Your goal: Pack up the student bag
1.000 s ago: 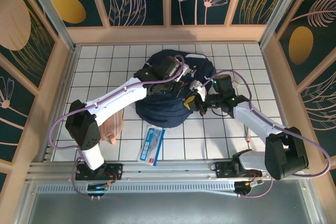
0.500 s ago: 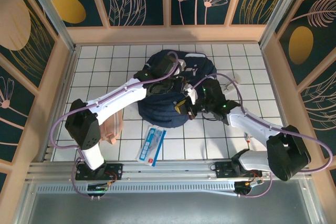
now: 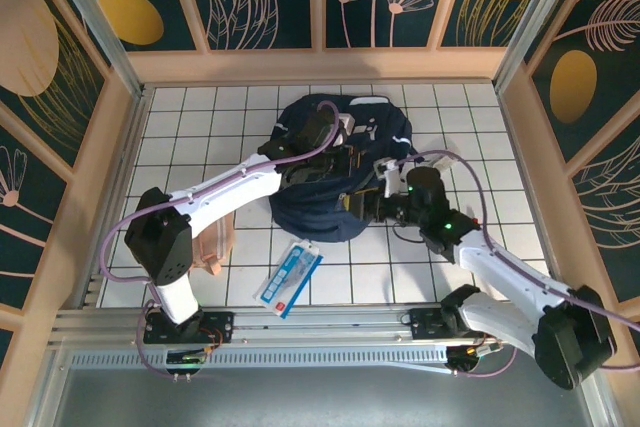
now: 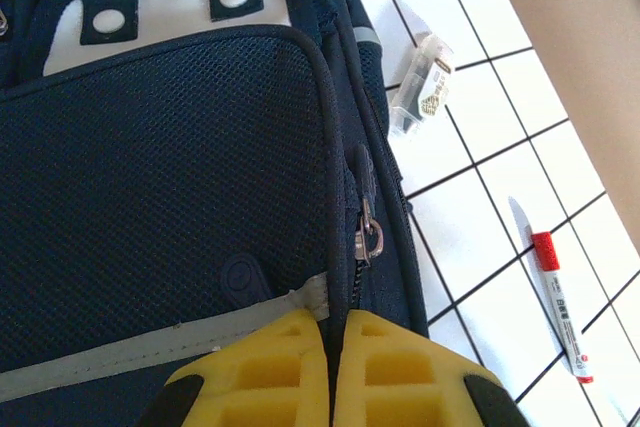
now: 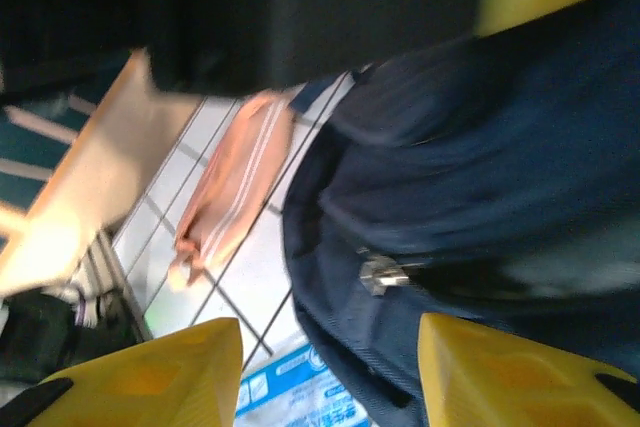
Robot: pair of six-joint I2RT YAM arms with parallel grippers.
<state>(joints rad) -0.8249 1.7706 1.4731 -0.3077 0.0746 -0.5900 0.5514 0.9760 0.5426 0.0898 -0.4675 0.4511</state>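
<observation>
Student bag (image 3: 310,212): with left gripper (image 4: 330,332) pinched shut against it, centre the parted right gripper (image 5: 325,347) over the zipper pull (image 5: 382,273) before closing.

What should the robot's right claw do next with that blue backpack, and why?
Probably close the right gripper on the metal zipper pull: its jaws stand open with the pull just ahead between them, while the left gripper, shut, sits at the zipper seam of the student bag, seemingly steadying it. The view is blurred, so unsure.
</observation>
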